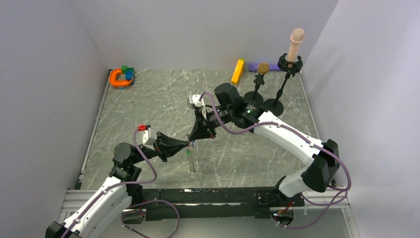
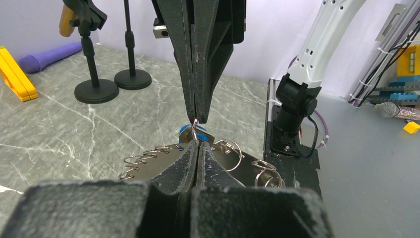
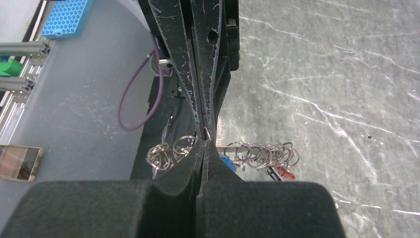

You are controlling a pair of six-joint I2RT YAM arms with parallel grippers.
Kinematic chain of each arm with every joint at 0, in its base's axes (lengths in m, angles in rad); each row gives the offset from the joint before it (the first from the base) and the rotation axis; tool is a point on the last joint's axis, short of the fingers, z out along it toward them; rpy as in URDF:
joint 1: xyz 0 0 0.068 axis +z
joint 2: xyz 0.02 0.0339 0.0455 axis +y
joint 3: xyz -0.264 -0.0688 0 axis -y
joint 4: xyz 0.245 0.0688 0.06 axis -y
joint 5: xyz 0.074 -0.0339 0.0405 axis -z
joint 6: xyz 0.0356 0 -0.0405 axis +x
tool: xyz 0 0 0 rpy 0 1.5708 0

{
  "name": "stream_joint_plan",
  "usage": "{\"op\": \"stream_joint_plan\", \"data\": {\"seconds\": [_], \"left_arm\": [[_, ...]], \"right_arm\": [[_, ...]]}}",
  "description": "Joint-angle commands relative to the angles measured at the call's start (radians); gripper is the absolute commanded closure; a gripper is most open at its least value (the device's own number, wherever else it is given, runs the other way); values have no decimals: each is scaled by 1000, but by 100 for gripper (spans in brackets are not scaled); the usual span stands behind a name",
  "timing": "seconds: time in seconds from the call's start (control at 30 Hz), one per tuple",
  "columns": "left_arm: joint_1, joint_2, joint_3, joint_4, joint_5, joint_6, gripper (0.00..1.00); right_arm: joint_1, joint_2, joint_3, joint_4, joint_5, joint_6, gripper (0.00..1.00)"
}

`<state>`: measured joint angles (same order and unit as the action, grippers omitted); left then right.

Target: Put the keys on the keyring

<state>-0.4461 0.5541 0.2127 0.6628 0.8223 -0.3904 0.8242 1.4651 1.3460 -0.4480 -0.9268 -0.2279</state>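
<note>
left gripper (image 1: 187,145) clamped shut on the keyring (image 2: 156,163), holding it above mid-tabletop (image 1: 148,99), small wire loops and a red key (image 3: 285,173) hanging along its edge; right gripper (image 1: 196,137) meets it tip to tip, pinched shut on the blue key (image 2: 187,133) at its loop.

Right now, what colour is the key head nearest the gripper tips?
The key head is blue, clearest in the left wrist view.
</note>
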Motion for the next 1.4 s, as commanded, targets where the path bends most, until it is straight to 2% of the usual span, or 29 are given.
{"op": "stream_joint_plan", "data": {"seconds": [0.0,1.37], "left_arm": [[0,6,46,5,65,-19,100],[86,25,80,48,79,-167,100]], "right_arm": [[-4,-10,8,62,-17,-19,100],[4,-20,-13,9,-17,-97,100]]}}
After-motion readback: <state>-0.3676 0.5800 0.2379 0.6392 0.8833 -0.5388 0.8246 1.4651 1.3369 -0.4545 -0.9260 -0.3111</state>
